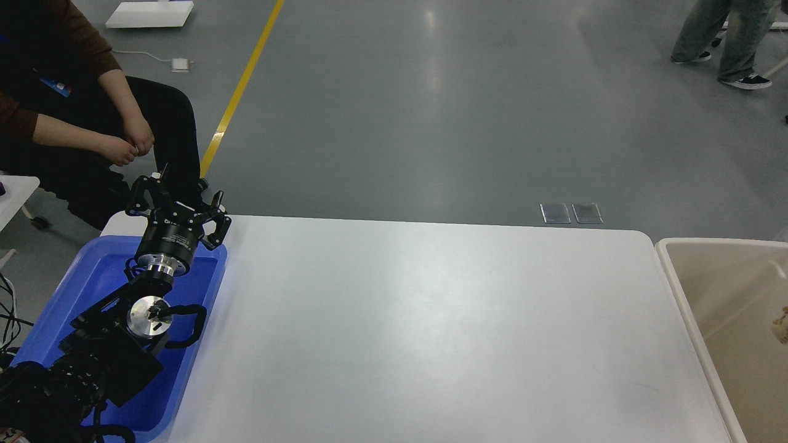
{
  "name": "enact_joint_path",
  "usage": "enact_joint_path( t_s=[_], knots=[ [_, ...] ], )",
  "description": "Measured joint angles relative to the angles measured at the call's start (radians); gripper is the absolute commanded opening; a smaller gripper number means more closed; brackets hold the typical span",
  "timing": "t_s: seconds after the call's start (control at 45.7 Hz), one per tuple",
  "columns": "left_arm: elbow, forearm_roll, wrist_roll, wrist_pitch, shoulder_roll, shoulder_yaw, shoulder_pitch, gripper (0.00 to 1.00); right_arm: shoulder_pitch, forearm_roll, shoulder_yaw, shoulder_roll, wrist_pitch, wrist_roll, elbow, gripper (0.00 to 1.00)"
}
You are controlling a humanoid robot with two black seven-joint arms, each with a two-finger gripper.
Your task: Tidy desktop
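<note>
The desktop [431, 320] is a large, plain white tabletop with rounded corners, and nothing lies on it. My left arm comes in from the lower left over a blue plastic tray [101, 277]. Its gripper [177, 200] is open and empty, held above the tray's far right corner with the fingers [139, 192] spread apart. My right arm and gripper are out of view.
A beige rectangular bin [683, 289] stands against the desktop's right edge, with a small tan crumpled thing [780, 325] held over it by my right gripper at the frame's edge. A seated person [92, 123] is close behind the tray. Another person [720, 37] walks at the far right.
</note>
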Motion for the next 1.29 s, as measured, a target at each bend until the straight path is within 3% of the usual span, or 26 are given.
enact_joint_path(
  t_s=[0.262,0.328,0.372,0.437,0.481,0.918,1.181,1.29],
  knots=[
    [0.0,0.0,0.0,0.0,0.0,0.0,0.0,1.0,-0.02,0.002,0.005,0.028,-0.02,-0.001,0.001,0.01],
    [0.0,0.0,0.0,0.0,0.0,0.0,0.0,1.0,-0.022,0.002,0.006,0.032,-0.023,-0.001,0.001,0.45],
    [0.0,0.0,0.0,0.0,0.0,0.0,0.0,1.0,-0.023,0.002,0.006,0.033,-0.025,-0.001,0.0,0.68],
    [0.0,0.0,0.0,0.0,0.0,0.0,0.0,1.0,-0.024,0.002,0.006,0.035,-0.033,-0.001,0.0,0.92],
    [0.0,0.0,0.0,0.0,0.0,0.0,0.0,1.0,-0.025,0.002,0.007,0.037,-0.043,0.0,-0.001,0.97],
    [0.0,0.0,0.0,0.0,0.0,0.0,0.0,1.0,0.002,0.001,0.002,0.098,-0.136,0.0,-0.003,1.0],
    [0.0,0.0,0.0,0.0,0.0,0.0,0.0,1.0,0.06,0.001,0.002,0.129,-0.145,0.001,-0.003,1.0],
    [0.0,0.0,0.0,0.0,0.0,0.0,0.0,1.0,0.103,0.012,0.016,0.127,-0.1,-0.001,-0.004,1.0]
  ],
)
